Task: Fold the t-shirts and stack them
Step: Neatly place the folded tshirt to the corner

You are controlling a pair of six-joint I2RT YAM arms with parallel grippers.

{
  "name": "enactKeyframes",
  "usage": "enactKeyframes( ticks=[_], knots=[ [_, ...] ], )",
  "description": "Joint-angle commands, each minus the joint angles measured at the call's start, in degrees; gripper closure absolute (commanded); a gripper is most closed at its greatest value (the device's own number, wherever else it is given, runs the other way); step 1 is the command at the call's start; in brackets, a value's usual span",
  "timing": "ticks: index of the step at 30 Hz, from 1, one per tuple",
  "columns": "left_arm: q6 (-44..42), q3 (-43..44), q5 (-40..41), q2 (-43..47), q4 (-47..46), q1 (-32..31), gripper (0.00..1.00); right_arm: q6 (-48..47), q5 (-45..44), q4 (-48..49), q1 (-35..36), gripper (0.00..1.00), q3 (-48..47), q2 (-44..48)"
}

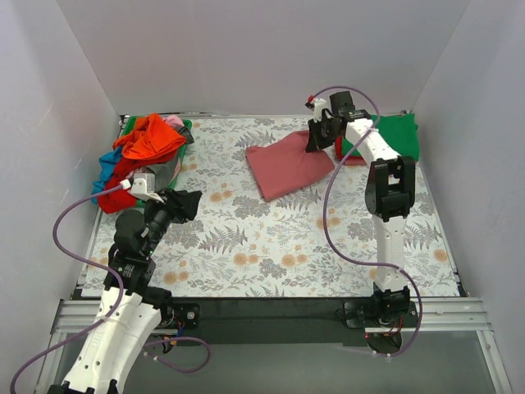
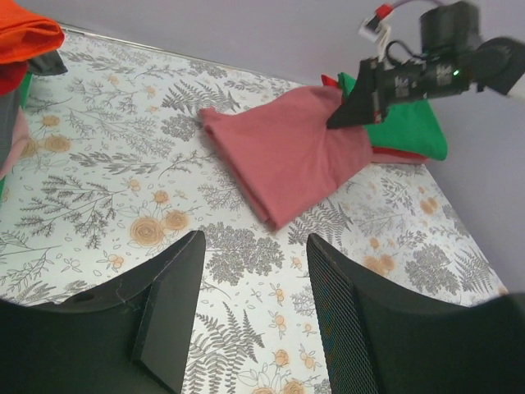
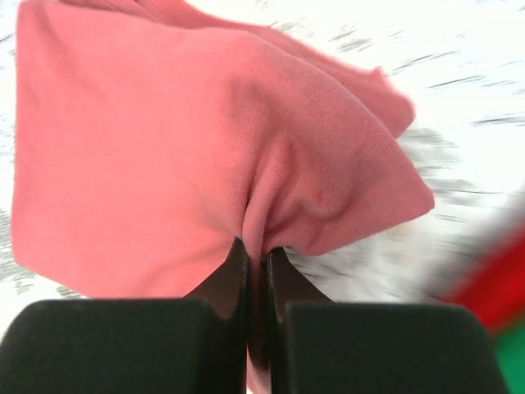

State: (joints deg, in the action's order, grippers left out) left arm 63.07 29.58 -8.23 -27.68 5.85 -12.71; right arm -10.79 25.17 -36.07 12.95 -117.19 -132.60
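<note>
A folded dusty-rose t-shirt (image 1: 289, 164) lies at the back middle of the table. It also shows in the left wrist view (image 2: 287, 152) and fills the right wrist view (image 3: 164, 156). My right gripper (image 1: 318, 141) is shut on its far right edge, pinching a fold of the cloth (image 3: 256, 246). A folded green t-shirt (image 1: 396, 135) lies on a red one (image 1: 351, 158) at the back right. A heap of loose t-shirts, orange (image 1: 152, 138) on top, sits at the back left. My left gripper (image 1: 190, 203) is open and empty above the table's left side (image 2: 254, 287).
The floral table covering (image 1: 271, 246) spans the work surface. White walls close in the left, back and right sides. A black rail (image 1: 271, 308) runs along the near edge between the arm bases. Purple cables loop beside each arm.
</note>
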Motion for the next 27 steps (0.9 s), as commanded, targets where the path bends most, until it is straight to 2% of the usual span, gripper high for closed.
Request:
enactKeyframes(
  ticks=[1,12,21,27],
  knots=[
    [-2.6,-0.6,0.3,0.4,1.6,0.1,0.48,-6.3,-10.4,0.2,-0.6,0.99,-6.2,6.3],
    [-3.2,-1.4,-0.1,0.5,1.1,0.1,0.48,-11.4,-28.3,4.4,-0.4,0.99,-10.1,7.3],
    [-3.1,-1.7,-0.6,0.7,0.7,0.1,0.48,-16.3,-34.7,7.6,-0.5,0.99,-9.6,10.3],
    [-3.1,-1.9,-0.6,0.3,0.6,0.1,0.48,-17.6,-35.6,8.9,-0.5,0.99,-10.2,12.5]
  ],
)
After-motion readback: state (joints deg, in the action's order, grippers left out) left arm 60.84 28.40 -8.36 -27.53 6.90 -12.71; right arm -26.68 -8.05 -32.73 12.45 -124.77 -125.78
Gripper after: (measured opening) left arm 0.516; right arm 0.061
